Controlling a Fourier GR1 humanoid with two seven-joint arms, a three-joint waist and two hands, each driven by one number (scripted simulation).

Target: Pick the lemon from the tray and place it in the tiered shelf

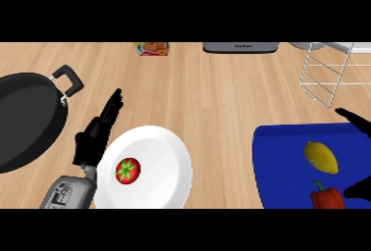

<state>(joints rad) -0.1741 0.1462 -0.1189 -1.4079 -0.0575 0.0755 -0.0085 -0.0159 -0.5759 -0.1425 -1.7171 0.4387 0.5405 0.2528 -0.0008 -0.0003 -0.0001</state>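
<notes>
Pan [25,122]: black, at left edge.
Tray [279,162]: blue, lower right; holds lemon [321,157] and pepper [328,197].
Plate [156,147]: holds tomato [127,170]; bare counter [217,98] between it and tray.
Shelf [322,73]: wire, top right, apart from tray.
Left hand [92,139]: fingers straight, together, beside plate's rim.
Right hand [355,121]: right edge; fingers spread, off lemon.

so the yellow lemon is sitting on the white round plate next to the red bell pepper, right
Not quite. The yellow lemon lies on the blue tray, not on the white round plate, which holds a red tomato. It is next to the red bell pepper, as you said. The head view shows this.
</notes>
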